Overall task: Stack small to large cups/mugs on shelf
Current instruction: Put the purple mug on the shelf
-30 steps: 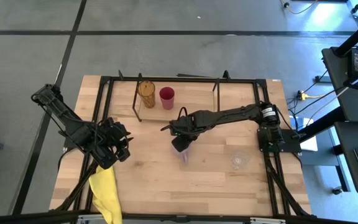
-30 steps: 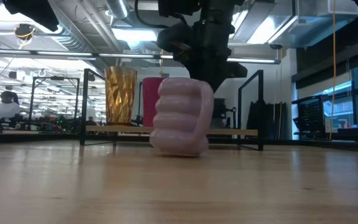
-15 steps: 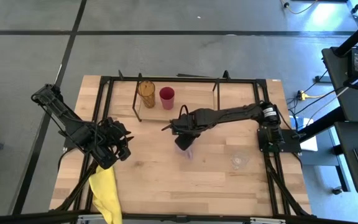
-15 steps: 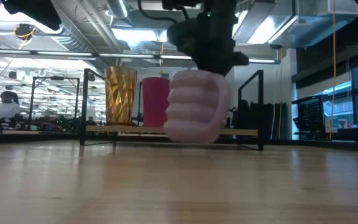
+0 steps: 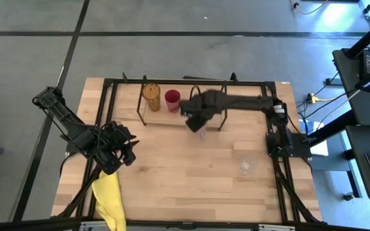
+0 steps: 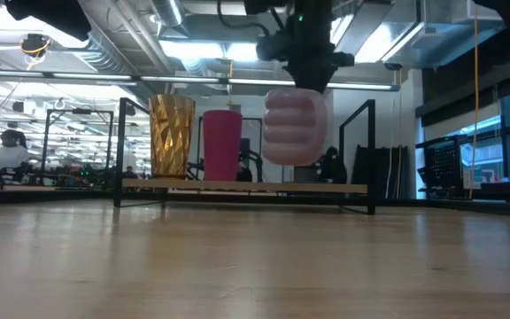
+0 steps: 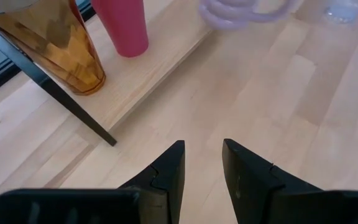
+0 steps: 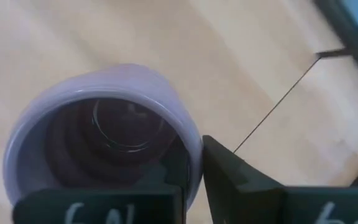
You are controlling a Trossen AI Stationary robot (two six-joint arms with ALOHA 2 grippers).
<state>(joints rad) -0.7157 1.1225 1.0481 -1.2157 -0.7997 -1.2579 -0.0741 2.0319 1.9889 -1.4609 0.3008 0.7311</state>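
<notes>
You have the wooden table (image 5: 172, 179) under both arms; on its far side stands the shelf (image 5: 166, 120), a thin black rod rack with a light board; the amber tumbler (image 6: 172, 136) and the red cup (image 6: 222, 144) stand upright on that board, side by side, the red one just right of the amber in the low view. Your right gripper (image 5: 198, 125) pinches the wall of the light purple mug (image 6: 295, 127) at its rim, one finger inside; the mug hangs in the air just right of the red cup, above board level. Your left gripper (image 7: 202, 163) waits near the table's left edge, fingers a little apart, holding nothing, beside the yellow cloth (image 5: 108, 196). The tiny clear glass (image 5: 246, 165) sits on the table's right side, well apart from the shelf.
</notes>
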